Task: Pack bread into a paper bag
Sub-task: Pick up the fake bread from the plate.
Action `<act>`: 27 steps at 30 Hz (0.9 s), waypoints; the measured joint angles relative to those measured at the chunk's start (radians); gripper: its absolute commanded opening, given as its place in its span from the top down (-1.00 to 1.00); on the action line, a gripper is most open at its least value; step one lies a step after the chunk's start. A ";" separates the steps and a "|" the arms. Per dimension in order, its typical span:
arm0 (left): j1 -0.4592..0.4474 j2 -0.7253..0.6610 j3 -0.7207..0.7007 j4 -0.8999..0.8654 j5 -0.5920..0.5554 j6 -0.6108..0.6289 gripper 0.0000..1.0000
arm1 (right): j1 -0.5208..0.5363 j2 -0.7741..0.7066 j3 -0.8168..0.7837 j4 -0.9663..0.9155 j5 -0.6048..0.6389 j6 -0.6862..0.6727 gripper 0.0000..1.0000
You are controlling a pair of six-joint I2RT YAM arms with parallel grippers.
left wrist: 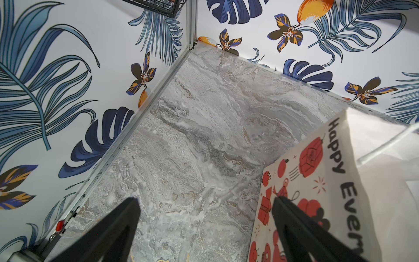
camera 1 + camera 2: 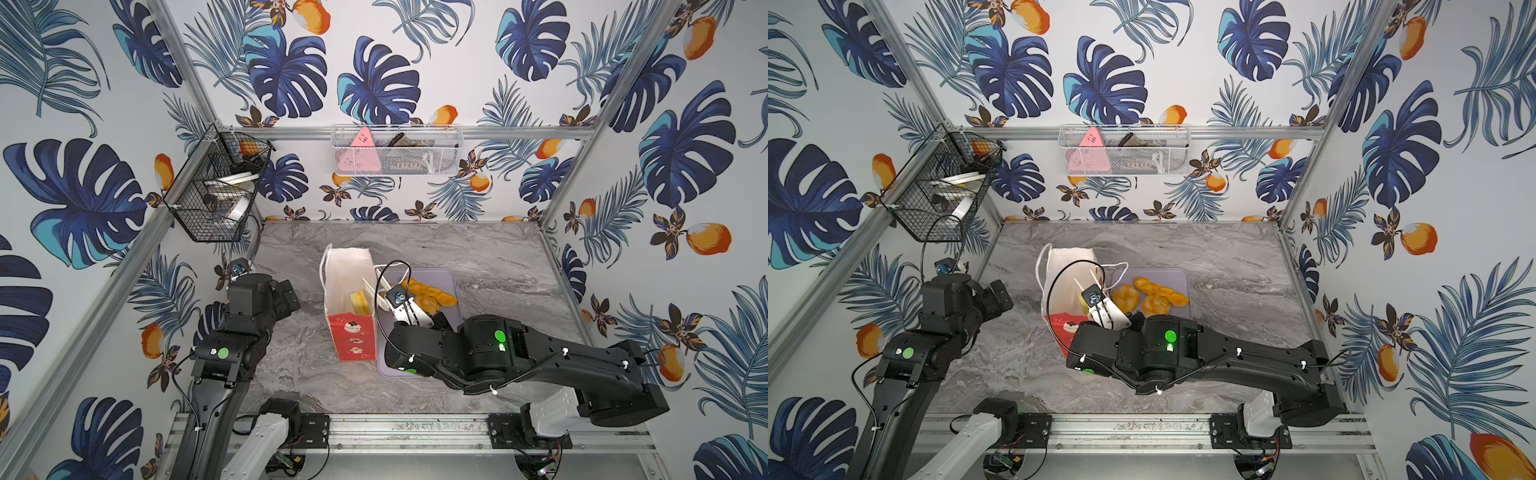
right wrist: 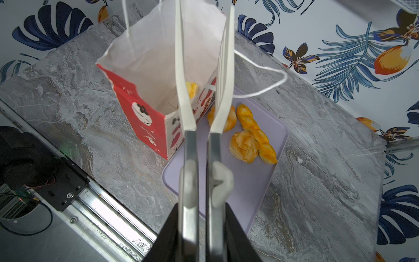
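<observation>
Red paper, stiff and printed with cartoon faces, forms the tall bag (image 2: 351, 336) standing upright on the grey marbled surface (image 2: 478, 249). Its matt white mouth gapes just beside a smooth lilac tray (image 2: 442, 277) with rounded corners. The closeness looks meant to keep each carry short.

At the bottom of the bag lies the pale yellow wedge (image 2: 358, 302), the only piece inside. The right fingers (image 3: 169, 236) are clenched on tongs (image 3: 190, 147), whose brushed-metal arms end in long, flat white blades. The blades stand parted with nothing between them, poised above the bag's mouth on its tray side. Such reach seems chosen because the bag is too deep and narrow for the arm itself.

Not yet packed, the round bun (image 2: 1126, 296), knotted bun (image 2: 1155, 306) and twisted loaf (image 2: 1167, 291) lie bunched and touching at the tray's far end. All three are glossy, ridged and golden-orange. By that count, one piece of four is in.

The left fingers (image 1: 118, 226) are spread wide and empty, near the bag's printed side but apart from it in both top views. They seem well placed to steady the light bag if the tongs nudge it. A limp white cord handle (image 3: 260, 90) droops out over the tray, where it could catch a blade.
</observation>
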 measured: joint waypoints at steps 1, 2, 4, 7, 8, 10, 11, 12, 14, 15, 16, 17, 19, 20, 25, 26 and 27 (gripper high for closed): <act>0.000 0.001 0.000 0.000 0.000 0.000 -0.98 | 0.000 0.000 0.008 0.000 0.010 -0.003 0.38; 0.000 0.001 0.000 0.000 0.000 0.000 -0.98 | 0.000 0.000 0.014 -0.001 0.021 -0.003 0.38; 0.000 0.002 0.000 0.000 0.000 0.000 -0.98 | 0.000 0.000 0.024 -0.005 0.048 -0.002 0.38; 0.000 0.002 0.000 0.000 0.001 0.000 -0.98 | 0.000 -0.013 0.032 -0.023 0.098 0.013 0.37; 0.000 0.002 0.000 0.000 0.001 0.000 -0.98 | 0.000 -0.020 0.035 -0.033 0.116 0.025 0.37; 0.000 0.002 0.000 0.000 0.000 0.000 -0.98 | 0.000 -0.050 0.035 -0.064 0.169 0.063 0.35; 0.000 0.003 0.000 0.000 0.000 0.000 -0.98 | -0.001 -0.066 0.033 -0.076 0.190 0.083 0.35; 0.000 0.003 0.000 0.000 0.000 0.000 -0.98 | -0.004 -0.091 0.021 -0.088 0.218 0.110 0.34; 0.000 0.004 0.003 0.000 0.000 0.000 -0.98 | -0.023 -0.143 -0.024 -0.117 0.252 0.165 0.31; 0.000 0.005 0.005 0.000 0.000 0.000 -0.98 | -0.043 -0.174 -0.063 -0.128 0.263 0.199 0.30; 0.000 0.004 0.006 0.000 0.000 0.000 -0.98 | -0.069 -0.200 -0.107 -0.138 0.266 0.228 0.29; 0.000 0.004 0.006 0.000 0.000 0.000 -0.98 | -0.096 -0.227 -0.161 -0.140 0.263 0.253 0.29; 0.000 0.005 0.007 0.000 0.001 0.000 -0.98 | -0.155 -0.286 -0.290 -0.135 0.227 0.297 0.27; 0.000 0.006 0.007 0.000 0.001 0.000 -0.98 | -0.177 -0.310 -0.349 -0.126 0.206 0.311 0.26; 0.000 0.010 0.005 0.000 0.002 0.000 -0.98 | -0.268 -0.377 -0.618 -0.035 0.045 0.346 0.19; 0.000 0.009 0.003 0.000 0.003 0.000 -0.98 | -0.281 -0.373 -0.656 -0.011 0.011 0.345 0.19; 0.000 0.009 0.001 0.001 0.005 0.000 -0.98 | -0.294 -0.364 -0.690 0.016 -0.023 0.345 0.18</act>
